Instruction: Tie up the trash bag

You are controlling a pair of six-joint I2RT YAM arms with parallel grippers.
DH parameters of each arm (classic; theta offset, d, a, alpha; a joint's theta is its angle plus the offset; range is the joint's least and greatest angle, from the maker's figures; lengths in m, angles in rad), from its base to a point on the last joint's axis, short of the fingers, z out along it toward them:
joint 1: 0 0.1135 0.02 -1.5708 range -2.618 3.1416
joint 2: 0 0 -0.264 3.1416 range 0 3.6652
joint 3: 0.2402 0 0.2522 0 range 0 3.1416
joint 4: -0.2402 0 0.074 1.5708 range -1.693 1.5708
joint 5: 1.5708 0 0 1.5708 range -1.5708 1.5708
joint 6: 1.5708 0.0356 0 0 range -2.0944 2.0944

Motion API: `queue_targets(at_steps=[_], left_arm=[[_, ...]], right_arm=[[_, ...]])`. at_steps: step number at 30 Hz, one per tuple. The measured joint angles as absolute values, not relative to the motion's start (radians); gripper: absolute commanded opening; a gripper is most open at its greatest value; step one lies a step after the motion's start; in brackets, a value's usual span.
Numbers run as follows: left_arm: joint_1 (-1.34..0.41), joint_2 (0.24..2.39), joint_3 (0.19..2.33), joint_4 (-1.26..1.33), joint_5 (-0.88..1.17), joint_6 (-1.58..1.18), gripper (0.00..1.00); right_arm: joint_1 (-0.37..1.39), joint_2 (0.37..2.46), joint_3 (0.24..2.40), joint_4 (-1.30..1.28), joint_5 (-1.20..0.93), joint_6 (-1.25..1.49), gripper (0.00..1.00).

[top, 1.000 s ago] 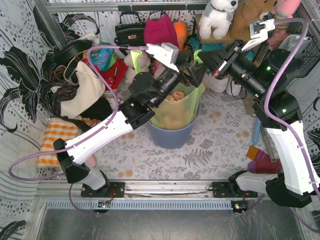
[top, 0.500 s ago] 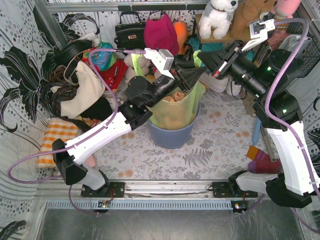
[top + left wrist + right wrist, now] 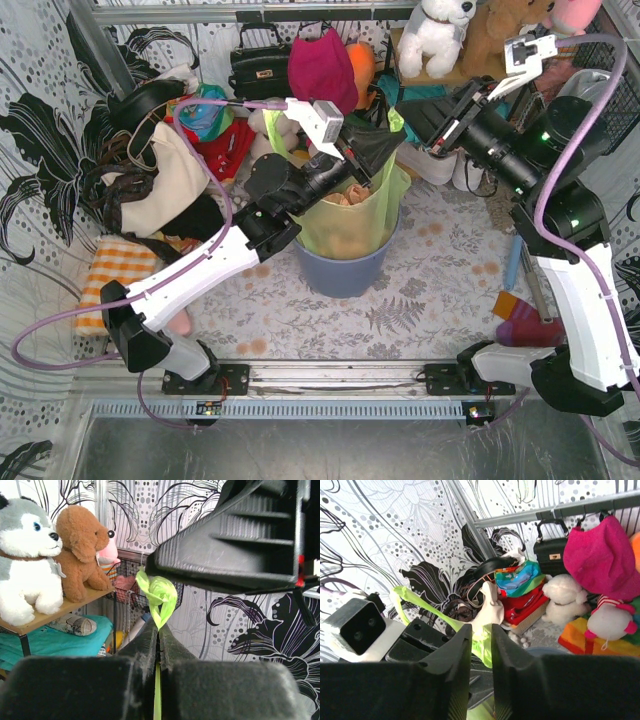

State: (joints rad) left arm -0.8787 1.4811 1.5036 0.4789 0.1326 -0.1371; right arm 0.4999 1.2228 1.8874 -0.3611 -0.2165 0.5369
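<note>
The trash bag (image 3: 350,225), thin light-green plastic with brown paper showing through, sits in a round blue-grey bin (image 3: 345,272) at mid table. My left gripper (image 3: 385,148) is over the bag's rim, shut on a twisted green ear of the bag (image 3: 161,591); the strip runs down between its jaws at the left gripper (image 3: 158,630). My right gripper (image 3: 408,112) is just beyond it, pointing at it. Its jaws stand slightly apart around the right gripper (image 3: 481,630), with green bag film (image 3: 485,647) loose in the gap. Another stretched green strip (image 3: 425,607) runs off to the left.
Behind the bin lie piled bags, a black handbag (image 3: 258,62), a magenta hat (image 3: 320,60) and plush toys (image 3: 435,35) on a shelf. An orange checked cloth (image 3: 115,275) lies at the left, a striped sock (image 3: 525,325) at the right.
My left gripper has closed on the bag's green ear and stayed at about the same height. My right gripper's jaws have parted and the arm has drawn back a little.
</note>
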Motion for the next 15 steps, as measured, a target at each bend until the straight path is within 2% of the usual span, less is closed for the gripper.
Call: queue_targets(at_steps=[3, 7, 11, 14, 15], left_arm=[[-0.879, 1.480, 1.501, 0.479, 0.141, -0.137, 0.07], [-0.879, 1.479, 1.499, 0.479, 0.151, -0.137, 0.07], [-0.879, 1.477, 1.498, 0.479, 0.158, -0.137, 0.07], [-0.879, 1.477, 1.498, 0.479, 0.161, -0.138, 0.07], [-0.879, 1.477, 1.498, 0.479, 0.161, -0.138, 0.07]], right_arm=[[0.500, 1.225, 1.913, -0.365, -0.216, 0.521, 0.37], [0.500, 1.234, 1.946, -0.382, -0.216, 0.511, 0.40], [0.500, 1.254, 1.959, -0.403, -0.216, 0.510, 0.39], [0.500, 1.267, 1.959, -0.414, -0.217, 0.511, 0.33], [0.500, 1.270, 1.959, -0.418, -0.217, 0.511, 0.28]])
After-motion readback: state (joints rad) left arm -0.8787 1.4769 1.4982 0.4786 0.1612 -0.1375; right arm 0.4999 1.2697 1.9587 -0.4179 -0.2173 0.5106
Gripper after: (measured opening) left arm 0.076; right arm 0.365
